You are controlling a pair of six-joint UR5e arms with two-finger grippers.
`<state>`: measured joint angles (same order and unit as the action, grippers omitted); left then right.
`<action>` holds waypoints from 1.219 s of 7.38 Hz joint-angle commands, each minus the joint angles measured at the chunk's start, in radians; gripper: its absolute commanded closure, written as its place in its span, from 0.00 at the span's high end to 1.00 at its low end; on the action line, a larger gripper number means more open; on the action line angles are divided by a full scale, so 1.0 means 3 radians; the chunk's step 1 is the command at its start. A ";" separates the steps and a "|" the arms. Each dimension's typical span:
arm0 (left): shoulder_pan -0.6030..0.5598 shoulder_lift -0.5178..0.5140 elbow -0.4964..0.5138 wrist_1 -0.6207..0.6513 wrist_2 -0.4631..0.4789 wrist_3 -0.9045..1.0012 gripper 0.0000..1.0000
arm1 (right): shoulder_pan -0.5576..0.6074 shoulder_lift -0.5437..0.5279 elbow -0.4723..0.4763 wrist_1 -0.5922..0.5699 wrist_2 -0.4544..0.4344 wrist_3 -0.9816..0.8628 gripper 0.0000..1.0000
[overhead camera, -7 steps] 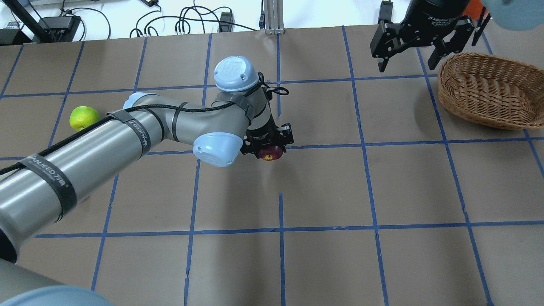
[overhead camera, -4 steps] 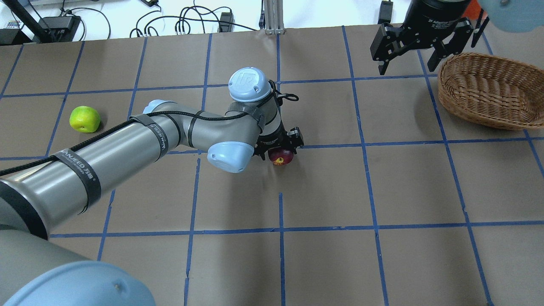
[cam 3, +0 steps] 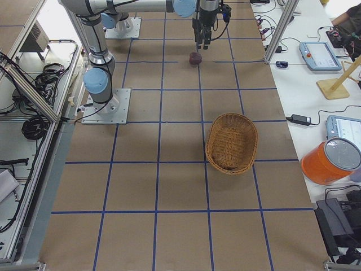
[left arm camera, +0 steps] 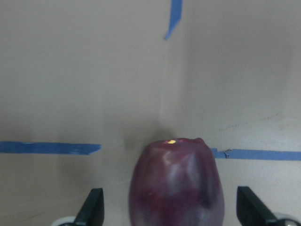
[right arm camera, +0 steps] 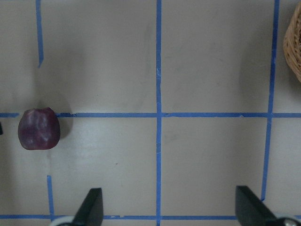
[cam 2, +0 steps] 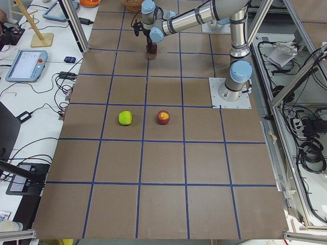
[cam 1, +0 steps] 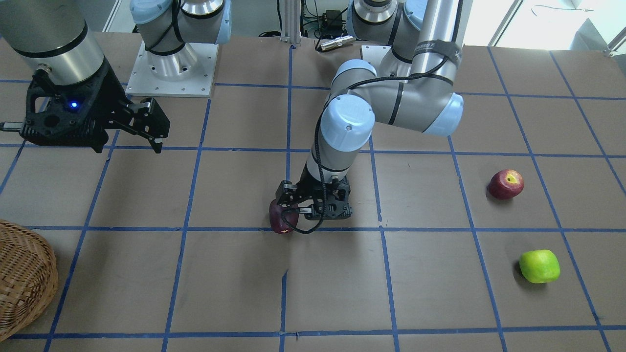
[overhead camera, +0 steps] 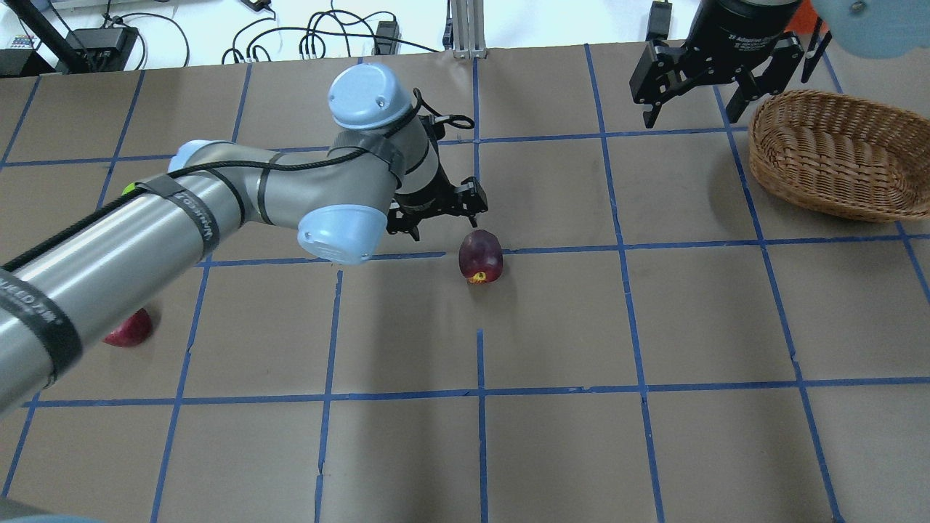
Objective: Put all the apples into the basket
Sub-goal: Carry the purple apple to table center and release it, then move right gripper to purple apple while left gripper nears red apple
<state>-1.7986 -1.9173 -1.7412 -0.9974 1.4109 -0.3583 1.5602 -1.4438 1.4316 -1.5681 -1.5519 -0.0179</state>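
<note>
Our left claw [overhead camera: 445, 221] gaped empty near the maroon apple [overhead camera: 480, 256] on the tabletop [overhead camera: 654, 327]; our right claw [overhead camera: 688, 118] gaped empty.

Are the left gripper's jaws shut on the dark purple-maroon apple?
No: the left wrist view shows the dark purple-maroon apple sitting on the table between the open jaws of the left gripper, a gap on each side.

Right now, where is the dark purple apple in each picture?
Front-facing: dark purple apple, centre, slightly left.
Overhead: centre.
Exterior left: top, far up the table.
Exterior right: top centre.
Left wrist: bottom centre, between the open fingers.
Right wrist: left edge, mid-height.
Shared landmark: the blue tape line beside it.
</note>
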 commanded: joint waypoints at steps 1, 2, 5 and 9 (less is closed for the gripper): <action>0.0674 0.0463 -0.0020 -0.0737 0.0118 0.0649 1.00 | 0.0192 0.0256 0.0212 -0.0304 0.0421 0.0293 1.00; 0.1017 0.0566 -0.0060 -0.0776 0.0407 0.1153 1.00 | 0.0518 0.0454 0.0320 -0.0675 0.0397 0.0508 1.00; 0.1908 0.0690 -0.0310 -0.0751 0.0771 0.2724 1.00 | 0.1082 0.1119 0.0489 -0.1530 0.0122 0.1106 1.00; 0.2728 0.0369 -0.0632 -0.0191 0.0855 0.3751 1.00 | 0.1298 0.1479 0.0591 -0.1824 0.0106 0.1313 1.00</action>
<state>-1.0116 -1.7704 -1.8830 -1.1345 1.6615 0.7342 1.9437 -1.0167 1.5875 -2.1100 -1.5110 0.3797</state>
